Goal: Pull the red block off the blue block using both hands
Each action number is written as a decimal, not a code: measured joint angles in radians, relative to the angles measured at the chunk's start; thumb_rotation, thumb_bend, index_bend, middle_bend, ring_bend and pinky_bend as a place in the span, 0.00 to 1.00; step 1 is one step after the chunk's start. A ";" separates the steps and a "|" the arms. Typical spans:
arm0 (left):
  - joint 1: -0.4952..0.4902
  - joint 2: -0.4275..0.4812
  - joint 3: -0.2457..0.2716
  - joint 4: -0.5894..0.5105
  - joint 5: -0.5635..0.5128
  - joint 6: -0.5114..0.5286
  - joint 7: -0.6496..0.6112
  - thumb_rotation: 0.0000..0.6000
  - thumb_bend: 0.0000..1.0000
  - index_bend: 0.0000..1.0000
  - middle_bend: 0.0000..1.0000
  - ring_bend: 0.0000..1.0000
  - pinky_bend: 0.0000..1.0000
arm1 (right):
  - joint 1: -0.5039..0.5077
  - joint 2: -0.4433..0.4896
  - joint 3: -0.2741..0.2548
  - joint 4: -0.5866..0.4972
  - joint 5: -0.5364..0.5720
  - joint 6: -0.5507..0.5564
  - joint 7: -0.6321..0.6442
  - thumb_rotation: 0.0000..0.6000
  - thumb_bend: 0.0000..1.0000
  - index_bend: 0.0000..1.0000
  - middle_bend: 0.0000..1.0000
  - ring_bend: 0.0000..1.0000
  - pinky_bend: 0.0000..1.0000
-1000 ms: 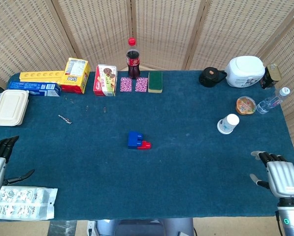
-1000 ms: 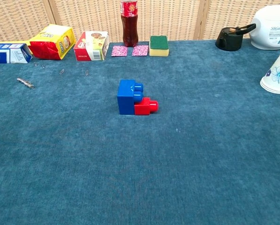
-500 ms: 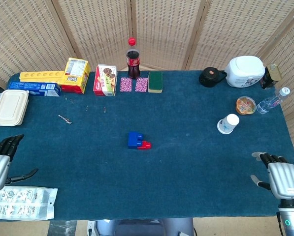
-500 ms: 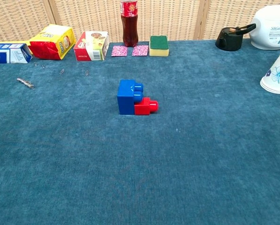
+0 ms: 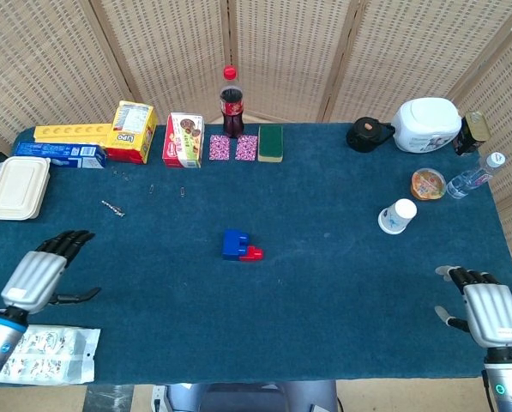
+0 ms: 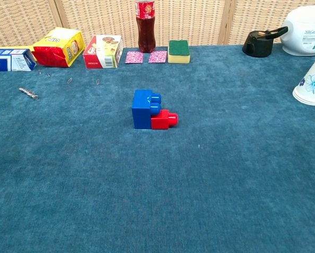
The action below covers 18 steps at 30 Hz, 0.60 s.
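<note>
Both hands empty, fingers apart: left hand (image 5: 39,279), right hand (image 5: 489,311). Red block (image 5: 253,253) joined to blue block (image 5: 233,244), mid-table btwn them, left nearer.

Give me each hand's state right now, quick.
Left hand: open, holding nothing.
Right hand: open, holding nothing.

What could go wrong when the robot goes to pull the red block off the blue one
The red block is small and low beside the blue block, so the big fingers may struggle to grip it and could just shove the pair across the cloth. Both hands start far away: left hand, right hand. The right one might brush the paper cup on its way in.
</note>
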<state>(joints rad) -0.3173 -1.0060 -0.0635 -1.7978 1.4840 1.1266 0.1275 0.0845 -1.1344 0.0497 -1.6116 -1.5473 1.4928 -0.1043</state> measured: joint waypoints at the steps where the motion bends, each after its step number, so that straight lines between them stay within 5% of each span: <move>1: -0.029 0.001 -0.009 -0.016 -0.011 -0.034 0.025 0.52 0.22 0.15 0.16 0.14 0.25 | -0.001 -0.001 -0.002 0.001 -0.003 0.002 0.002 1.00 0.20 0.34 0.44 0.46 0.45; 18: -0.417 -0.175 -0.147 -0.064 -0.421 -0.330 0.402 0.51 0.23 0.18 0.16 0.16 0.28 | -0.024 0.010 -0.016 0.048 -0.030 0.042 0.095 1.00 0.20 0.34 0.44 0.46 0.45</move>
<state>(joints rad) -0.7343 -1.1810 -0.2106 -1.8623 1.0630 0.7962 0.5296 0.0603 -1.1241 0.0340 -1.5635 -1.5774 1.5352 -0.0092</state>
